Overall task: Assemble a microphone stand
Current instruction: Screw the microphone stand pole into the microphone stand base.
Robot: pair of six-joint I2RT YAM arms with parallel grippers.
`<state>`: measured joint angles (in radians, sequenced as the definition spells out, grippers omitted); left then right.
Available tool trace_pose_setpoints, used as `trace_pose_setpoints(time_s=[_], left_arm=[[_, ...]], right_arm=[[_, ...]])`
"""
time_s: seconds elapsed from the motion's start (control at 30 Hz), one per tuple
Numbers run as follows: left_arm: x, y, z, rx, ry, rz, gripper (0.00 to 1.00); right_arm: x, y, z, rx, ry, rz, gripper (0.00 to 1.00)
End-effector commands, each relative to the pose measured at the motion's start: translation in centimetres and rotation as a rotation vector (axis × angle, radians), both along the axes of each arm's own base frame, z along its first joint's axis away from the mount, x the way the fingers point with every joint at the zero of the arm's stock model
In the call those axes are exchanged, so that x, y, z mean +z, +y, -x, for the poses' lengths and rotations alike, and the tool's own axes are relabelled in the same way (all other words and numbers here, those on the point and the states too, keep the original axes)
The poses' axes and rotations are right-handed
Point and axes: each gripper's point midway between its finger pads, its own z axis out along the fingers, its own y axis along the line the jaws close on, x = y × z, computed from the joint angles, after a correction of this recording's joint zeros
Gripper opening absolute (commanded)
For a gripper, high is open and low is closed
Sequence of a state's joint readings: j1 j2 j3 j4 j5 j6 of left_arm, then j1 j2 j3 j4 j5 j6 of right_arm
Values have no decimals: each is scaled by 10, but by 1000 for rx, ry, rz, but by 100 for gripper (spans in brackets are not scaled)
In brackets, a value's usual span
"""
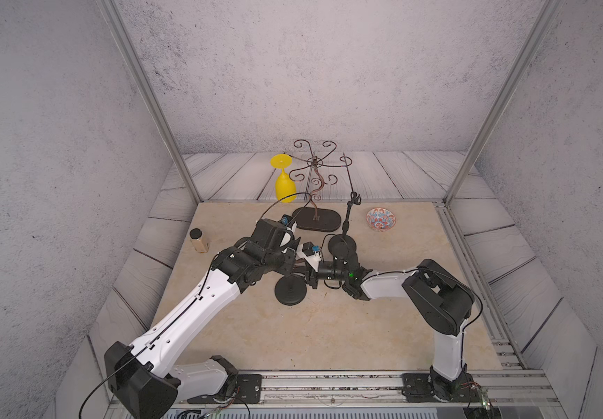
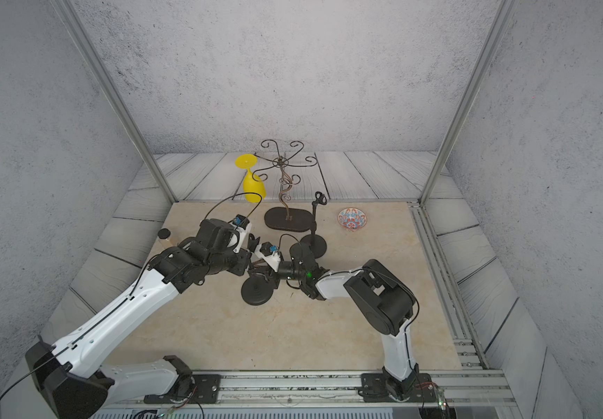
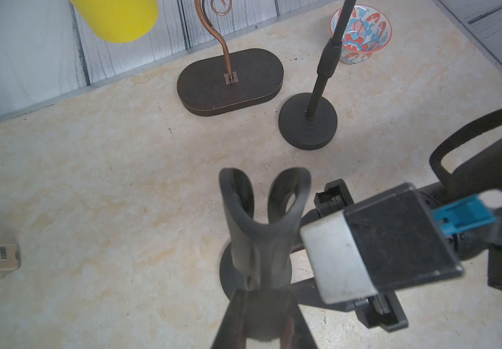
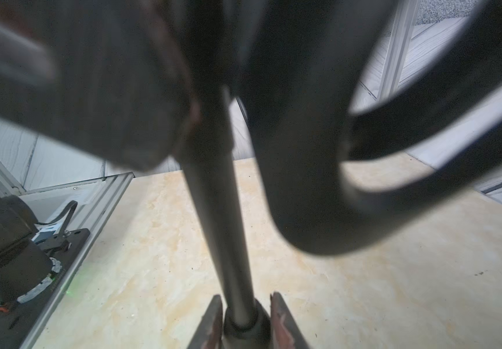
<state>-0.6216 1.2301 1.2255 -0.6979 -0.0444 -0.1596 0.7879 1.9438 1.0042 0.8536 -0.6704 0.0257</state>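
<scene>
Nearest you on the counter (image 1: 329,337), a black round base (image 1: 290,290) lies flat, about midway between your two arms. The pole (image 4: 222,226) rises from it. Its long axis runs roughly upright, though the wrists hide most of it in both top views.

Your right jaws reach in from the side and are drawn in narrow. One pad sits at each side of the pole's collar, closing on it.

Just beyond, your left jaws are closed tight on the stem of the forked microphone clip (image 3: 261,217). The fork points on past the jaws, and the base shows directly behind the stem. The clip therefore sits at the pole's upper end, in line with it or nearly so. Whether it is already seated on the pole is hidden.

The coming move probably turns on that line. The clip's stem must stay on the pole's upright axis while one arm steadies and the other seats or turns. Both arms are already at the part, so neither has further to reach.

Farther back stands a second stand (image 1: 347,217), complete and well apart. Behind it are a wire rack (image 1: 316,219) with a yellow glass (image 1: 285,185), a patterned bowl (image 1: 380,219), and a small bottle (image 1: 198,241) off to the side.
</scene>
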Motion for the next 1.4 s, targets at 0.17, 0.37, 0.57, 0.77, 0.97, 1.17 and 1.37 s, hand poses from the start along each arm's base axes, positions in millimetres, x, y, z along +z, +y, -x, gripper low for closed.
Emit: trace_pose_setpoints(time_s=[0.17,0.37,0.57,0.77,0.97,1.17,1.37], left_arm=[[8,-4,-5,-9,-22,26,2],[9,-5,-6,-11,-23,29,2],[8,-5,-6,-10,-22,30,2],[8,-5,-5,-11,-25,33,2],[8,-3,-4,-7,-20,32,2],[7,-1,-4,-1,-17,28,2],[9,2,-3,6,-20,27,2]], right_arm=[[-21,2,-7,-16,34,42,31],[-21,4,-9,-14,36,51,33],[-28,2,-18,-77,37,74,16],[-55,-27,-37,-608,-14,98,0],[-39,-31,-14,-1140,-114,16,0],[-22,27,11,-821,-61,-69,56],[-12,21,43,-375,-7,-123,70]])
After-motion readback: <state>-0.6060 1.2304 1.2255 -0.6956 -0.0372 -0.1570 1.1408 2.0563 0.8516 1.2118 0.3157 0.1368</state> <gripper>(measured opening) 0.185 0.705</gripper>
